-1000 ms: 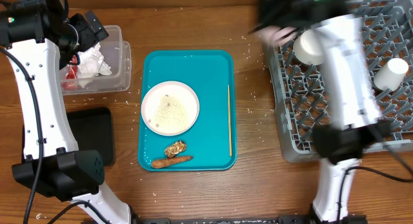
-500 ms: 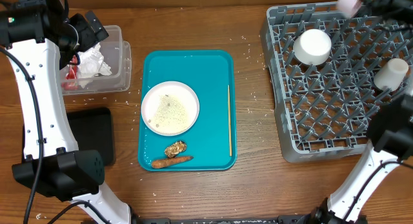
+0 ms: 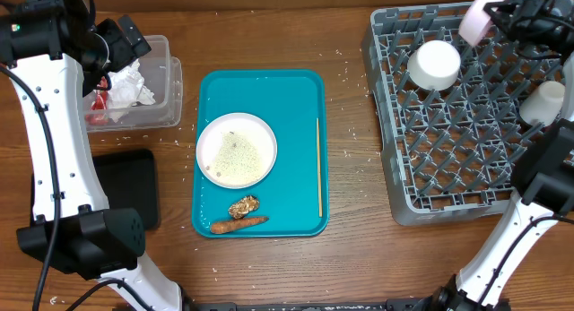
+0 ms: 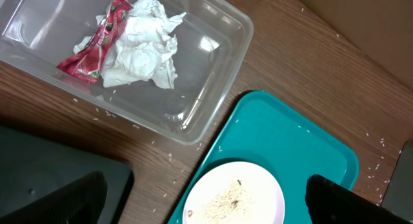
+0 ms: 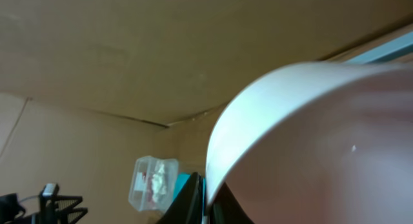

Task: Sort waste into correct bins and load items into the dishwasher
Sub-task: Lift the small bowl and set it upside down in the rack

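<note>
The left arm (image 3: 54, 141) extends forward, its wrist bent inward, and the left gripper (image 3: 124, 40) has jaws spread wide, holding nothing. The right arm (image 3: 538, 194) stretches far forward. The right gripper (image 3: 499, 8) is pinched on a tilted pink bowl (image 3: 475, 17).

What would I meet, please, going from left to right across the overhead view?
clear tub → white plate → thin stick → white bowl → pinkish bowl → small cup
</note>
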You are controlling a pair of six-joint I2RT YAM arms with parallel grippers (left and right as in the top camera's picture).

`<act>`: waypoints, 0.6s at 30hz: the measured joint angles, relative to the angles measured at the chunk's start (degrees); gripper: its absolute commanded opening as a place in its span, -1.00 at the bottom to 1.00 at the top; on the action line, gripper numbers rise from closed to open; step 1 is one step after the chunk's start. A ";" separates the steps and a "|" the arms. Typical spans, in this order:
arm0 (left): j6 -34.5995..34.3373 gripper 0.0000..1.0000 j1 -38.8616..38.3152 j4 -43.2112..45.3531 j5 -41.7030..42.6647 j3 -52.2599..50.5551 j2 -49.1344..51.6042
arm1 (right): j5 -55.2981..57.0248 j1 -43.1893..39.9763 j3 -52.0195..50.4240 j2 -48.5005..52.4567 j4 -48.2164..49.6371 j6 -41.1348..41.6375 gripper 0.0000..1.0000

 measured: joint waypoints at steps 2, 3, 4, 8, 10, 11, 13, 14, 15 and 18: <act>0.00 1.00 0.00 0.00 -0.02 0.00 0.00 | 0.61 -0.81 0.00 0.00 -0.63 0.46 -0.82; 0.00 0.99 0.00 0.02 0.00 0.00 0.00 | 0.90 -1.05 0.00 0.00 -0.68 0.59 -0.82; 0.00 1.00 0.00 0.00 -0.02 0.00 0.00 | 1.14 -1.36 0.00 0.00 -0.68 0.76 -0.81; 0.00 1.00 0.00 0.02 -0.02 0.00 0.00 | 1.51 -1.90 0.00 0.00 -0.63 1.22 -0.78; 0.00 0.99 0.00 0.00 -0.02 0.00 0.00 | 1.55 -1.90 0.00 0.00 -0.52 1.22 -0.82; 0.00 1.00 0.00 0.00 -0.02 0.00 0.00 | 1.55 -1.88 0.00 0.00 -0.46 1.22 -0.85; 0.00 1.00 0.00 0.00 -0.02 0.00 0.00 | 1.53 -1.84 0.00 0.00 0.09 1.36 -0.86; 0.00 1.00 0.00 0.02 -0.02 0.00 0.00 | 1.44 -1.79 0.00 0.00 0.85 1.29 -0.86; 0.00 1.00 0.00 0.00 -0.02 0.00 0.00 | 1.31 -1.75 0.00 0.00 1.29 1.38 -0.86; 0.00 1.00 0.00 0.02 -0.02 0.00 0.00 | 1.09 -1.44 0.00 0.00 3.08 1.42 -0.86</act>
